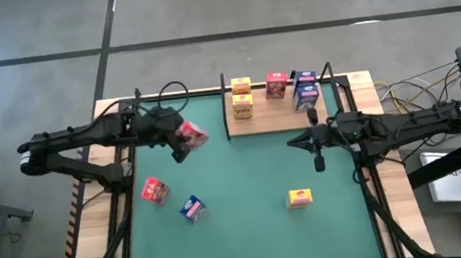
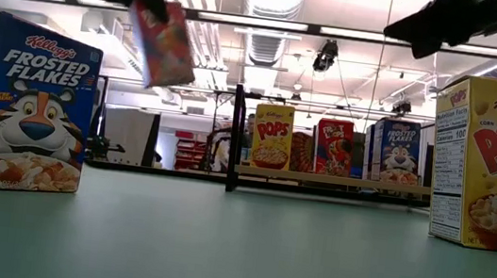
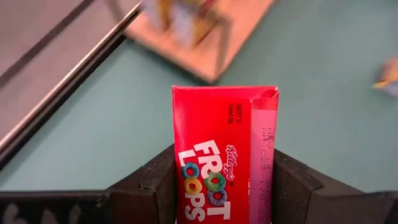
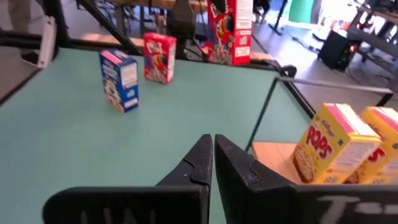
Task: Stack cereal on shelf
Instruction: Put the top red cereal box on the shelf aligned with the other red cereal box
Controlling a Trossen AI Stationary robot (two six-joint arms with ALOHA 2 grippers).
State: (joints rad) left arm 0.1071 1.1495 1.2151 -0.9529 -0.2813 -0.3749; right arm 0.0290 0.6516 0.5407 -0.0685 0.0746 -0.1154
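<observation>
Clamped in my left gripper (image 3: pixel 224 186), a red Froot Loops box (image 3: pixel 225 155) hangs above the green mat (image 1: pixel 244 179), left of the shelf (image 1: pixel 277 120). My right gripper (image 4: pixel 213 165) hovers beside the shelf, fingers together.

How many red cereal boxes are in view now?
3: one on the shelf at, one in the left gripper at, one on the mat at. Others may be hidden.
</observation>
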